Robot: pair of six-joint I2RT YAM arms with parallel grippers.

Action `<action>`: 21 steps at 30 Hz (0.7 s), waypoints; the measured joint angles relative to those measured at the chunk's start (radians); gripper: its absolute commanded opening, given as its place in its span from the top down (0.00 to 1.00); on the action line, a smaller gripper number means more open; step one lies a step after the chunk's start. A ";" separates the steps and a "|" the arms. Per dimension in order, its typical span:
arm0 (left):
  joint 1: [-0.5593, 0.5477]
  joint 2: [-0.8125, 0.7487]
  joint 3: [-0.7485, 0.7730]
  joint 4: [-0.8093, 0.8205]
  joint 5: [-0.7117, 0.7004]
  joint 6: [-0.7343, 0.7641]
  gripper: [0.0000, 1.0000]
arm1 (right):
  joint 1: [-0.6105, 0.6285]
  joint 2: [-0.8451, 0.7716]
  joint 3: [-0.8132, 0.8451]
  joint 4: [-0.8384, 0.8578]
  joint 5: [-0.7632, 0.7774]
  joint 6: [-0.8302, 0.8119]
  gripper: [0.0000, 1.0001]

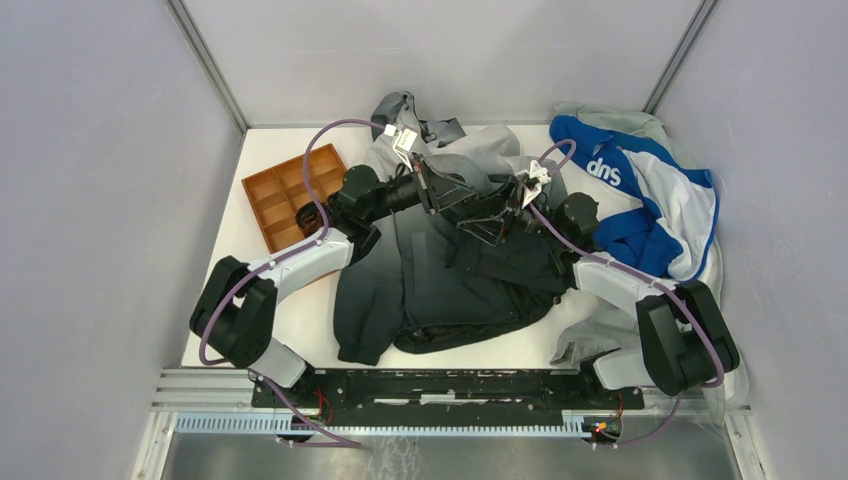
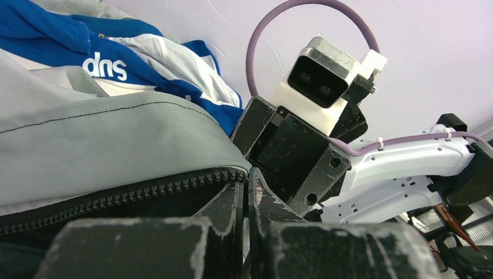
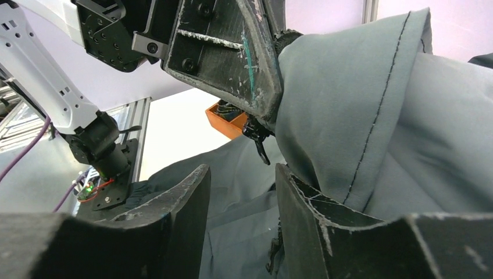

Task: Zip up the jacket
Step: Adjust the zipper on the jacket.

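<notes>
Left wrist view shows the left end effector (image 2: 247, 200) pinched shut on the zipper edge of the grey-to-black hooded jacket (image 1: 440, 280) lying mid-worktop (image 1: 310, 325), so the half-open right end effector (image 3: 241, 174) should close squarely on the small dark zipper pull (image 3: 260, 145).

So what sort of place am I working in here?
Likely a lab test cell: plain grey panel walls, a white table edged with an aluminium rail, and the jacket spread among other clothes.
</notes>
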 measured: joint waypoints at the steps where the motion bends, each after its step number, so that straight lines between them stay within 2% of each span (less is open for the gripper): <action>1: 0.000 0.000 0.000 0.000 0.000 0.000 0.98 | 0.000 0.000 0.000 0.002 -0.001 -0.004 0.47; 10: 0.001 0.000 -0.001 0.008 0.000 0.000 0.98 | 0.000 0.031 0.000 0.093 -0.003 -0.016 0.57; 17: 0.001 0.000 -0.008 0.012 0.000 0.000 0.98 | 0.000 0.041 0.001 0.183 -0.004 0.010 0.70; 21: 0.001 0.000 -0.008 0.018 0.001 -0.001 0.98 | 0.000 0.041 0.001 0.216 -0.005 0.032 0.80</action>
